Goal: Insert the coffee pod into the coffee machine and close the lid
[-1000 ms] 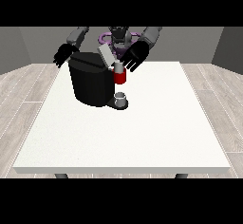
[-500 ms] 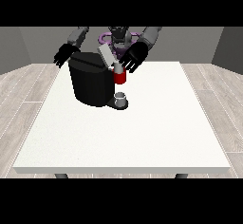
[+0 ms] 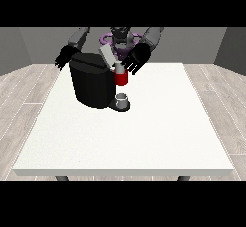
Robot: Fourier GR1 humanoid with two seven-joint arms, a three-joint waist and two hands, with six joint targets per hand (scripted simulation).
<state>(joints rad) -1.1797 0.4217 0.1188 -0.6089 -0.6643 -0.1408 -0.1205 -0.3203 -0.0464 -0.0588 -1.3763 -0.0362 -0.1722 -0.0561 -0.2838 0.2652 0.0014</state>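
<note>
Torso: small, at the far edge, facing this way.
Arm at the view's left: grey upper arm runs down and outward from the shoulder; forearm ends low and wide of the body.
Hand at the view's left (image 3: 66, 57): black, fingers hanging downward, spread and fairly straight; nothing held in it.
Arm at the view's right: grey upper arm angles inward from the shoulder toward the body's midline.
Hand at the view's right (image 3: 135, 59): black, palm turned toward this side, fingers stretched out and fanned downward; lies closer to the centre than the other hand.
</note>
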